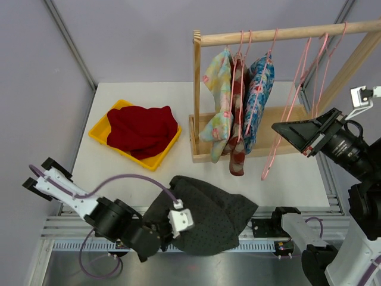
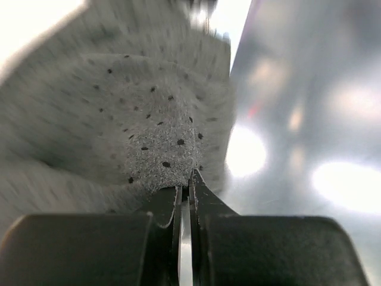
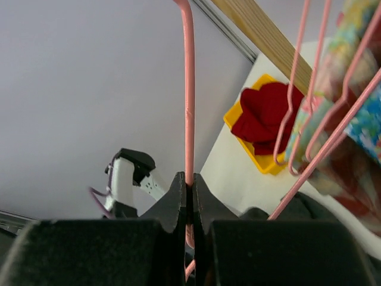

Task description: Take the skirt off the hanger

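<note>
**Step in hand:** separation of the garment, judged complete or nearly so.

- Skirt [image 1: 208,217] (dark grey, black-dotted): heaped around and just ahead of the left gripper [image 2: 186,186], well apart from the right gripper [image 3: 189,179], with no wire showing in it.
- Hanger [image 3: 189,89]: bare pink wire, rising from between the right gripper's fingertips. Cannot confirm whether the hook sits on the rod.
- Left gripper: clamped on a fold of skirt fabric.
- Right gripper: pinched on the hanger wire alone.

**Next move, as judged:**

1. Carry the skirt forward of the left gripper, off the metal rail [image 1: 71,223] beneath it, onto the red cloth in the yellow tray.
2. Release only once the fabric lies supported, since it is likely to slump and slide.
3. Hold the hanger steady at the right gripper meanwhile.

**Surroundings:**

- Grey walls [image 1: 131,36] beyond both grippers.
- White table [image 1: 143,92] ahead of them.
- Wooden rack [image 1: 197,95] beside the right gripper, bearing patterned garments [image 1: 238,107].
- Yellow tray [image 1: 98,134] far ahead of the left gripper, holding red cloth [image 1: 143,128].
</note>
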